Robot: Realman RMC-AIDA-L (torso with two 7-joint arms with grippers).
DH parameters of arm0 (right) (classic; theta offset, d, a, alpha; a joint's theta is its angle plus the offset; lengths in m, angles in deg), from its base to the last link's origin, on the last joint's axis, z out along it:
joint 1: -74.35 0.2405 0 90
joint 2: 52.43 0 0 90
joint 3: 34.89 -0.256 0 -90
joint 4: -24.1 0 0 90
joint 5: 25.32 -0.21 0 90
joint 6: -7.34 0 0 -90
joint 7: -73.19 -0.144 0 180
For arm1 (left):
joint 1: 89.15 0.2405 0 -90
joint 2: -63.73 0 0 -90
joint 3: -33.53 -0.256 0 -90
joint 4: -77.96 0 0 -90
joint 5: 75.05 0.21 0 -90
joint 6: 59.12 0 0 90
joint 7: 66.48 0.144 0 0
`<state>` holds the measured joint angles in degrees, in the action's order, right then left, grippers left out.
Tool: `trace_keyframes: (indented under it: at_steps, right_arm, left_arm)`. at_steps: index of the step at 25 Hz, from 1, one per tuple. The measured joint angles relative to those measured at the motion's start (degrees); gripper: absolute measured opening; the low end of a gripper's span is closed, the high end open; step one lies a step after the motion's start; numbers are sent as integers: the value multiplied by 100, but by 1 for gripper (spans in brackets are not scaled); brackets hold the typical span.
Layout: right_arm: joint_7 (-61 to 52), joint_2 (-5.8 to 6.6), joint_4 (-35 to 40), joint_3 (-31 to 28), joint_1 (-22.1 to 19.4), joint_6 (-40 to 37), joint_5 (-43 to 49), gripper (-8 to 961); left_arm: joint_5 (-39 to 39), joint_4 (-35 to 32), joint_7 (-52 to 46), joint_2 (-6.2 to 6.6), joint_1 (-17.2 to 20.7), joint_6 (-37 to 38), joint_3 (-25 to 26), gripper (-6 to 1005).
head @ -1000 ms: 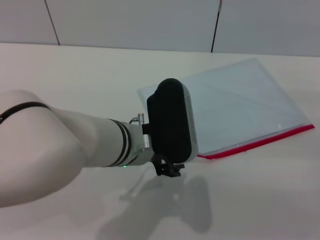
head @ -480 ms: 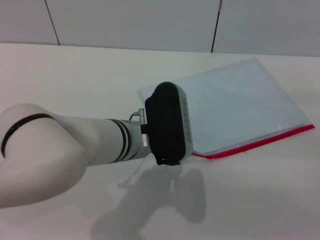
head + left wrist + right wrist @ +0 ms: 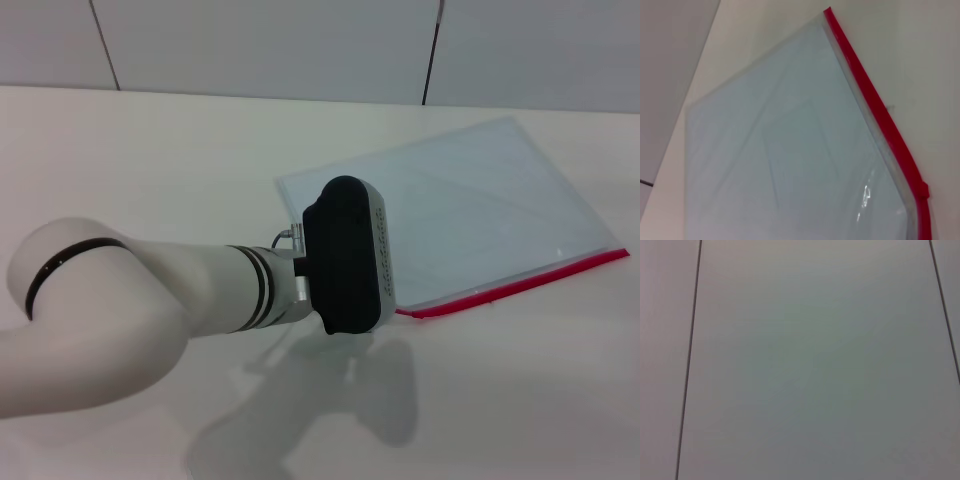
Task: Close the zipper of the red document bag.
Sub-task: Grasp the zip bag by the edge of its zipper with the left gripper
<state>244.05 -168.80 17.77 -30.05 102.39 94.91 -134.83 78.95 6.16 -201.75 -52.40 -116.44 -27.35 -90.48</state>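
Note:
The red document bag (image 3: 480, 215) lies flat on the white table, a translucent pale blue pouch at the right. Its zipper (image 3: 520, 284) is the bright red strip along the near edge. My left arm reaches in from the left, and its black wrist housing (image 3: 345, 256) hangs over the bag's near left corner, covering the left gripper. The left wrist view looks down on the bag (image 3: 785, 150), with the zipper (image 3: 872, 102) running along one edge and a small red slider (image 3: 924, 189) near the picture's border. The right gripper is out of view.
The white table (image 3: 150, 160) stretches to the left and in front of the bag. A pale panelled wall (image 3: 300, 45) stands behind it. The right wrist view shows only grey wall panels (image 3: 810, 360).
The left wrist housing drew back to the left and has come right again to the bag's near left corner. The dark tip below it a second ago no longer shows. The bag has not moved.

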Motion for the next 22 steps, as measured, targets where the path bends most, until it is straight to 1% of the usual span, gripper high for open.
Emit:
trace_keyframes:
  at_steps: [8, 13, 15, 22]
  right_arm:
    - [0, 0, 0, 0, 0, 11, 0, 835]
    - [0, 0, 0, 0, 0, 16, 0, 832]
    - [0, 0, 0, 0, 0, 16, 0, 831]
    - [0, 0, 0, 0, 0, 16, 0, 827]
  left_arm:
    - [-2, 318, 4, -5, -77, -311, -39, 765]
    - [0, 450, 6, -10, -149, -332, -132, 533]
    - [9, 492, 6, -11, -170, -333, -154, 293]
    - [80, 529, -25, -15, -166, -390, -167, 184]
